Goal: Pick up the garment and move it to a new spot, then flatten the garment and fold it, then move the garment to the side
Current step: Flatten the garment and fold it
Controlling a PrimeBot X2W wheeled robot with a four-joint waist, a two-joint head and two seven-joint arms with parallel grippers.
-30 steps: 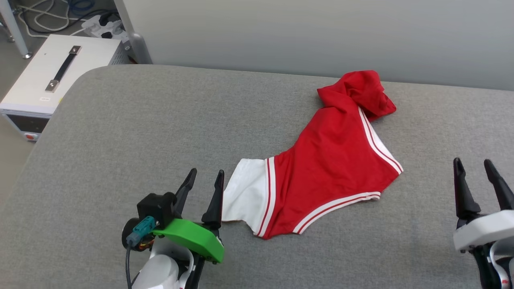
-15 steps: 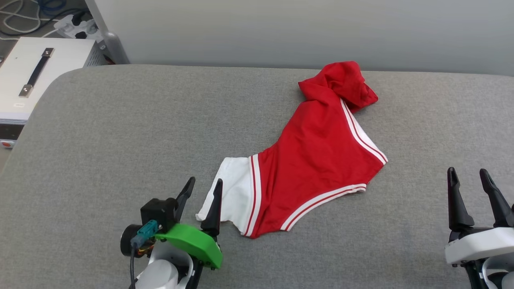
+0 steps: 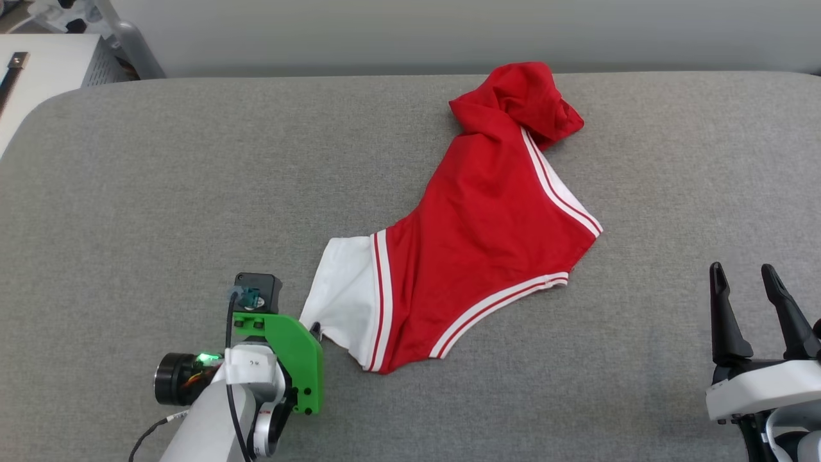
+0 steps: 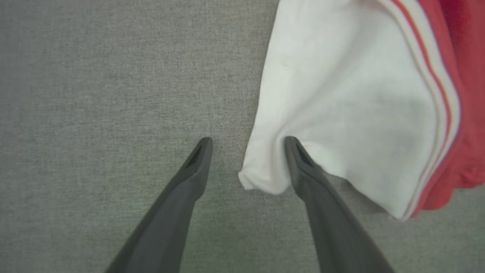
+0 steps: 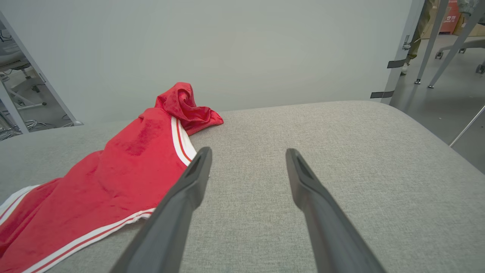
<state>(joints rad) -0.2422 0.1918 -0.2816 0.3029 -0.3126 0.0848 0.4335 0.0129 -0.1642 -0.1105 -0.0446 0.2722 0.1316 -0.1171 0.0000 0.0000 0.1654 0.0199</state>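
The garment lies crumpled on the grey padded table: a red body with white-red stripe trim, a white sleeve toward me and a bunched red end at the far side. My left gripper angles down at the sleeve's near corner, its fingers mostly hidden under the green mount. In the left wrist view it is open, one fingertip resting on the white sleeve and the other on bare table. My right gripper stands open and empty, right of the garment.
A white box stands on the floor beyond the table's far left corner. A pale wall runs close behind the far edge. Bare table surface stretches left of the garment and in front of the right gripper.
The head camera has swung, shifting the whole picture. My left gripper has tipped from pointing forward to pointing down over the white sleeve's corner. The right gripper has moved a little.
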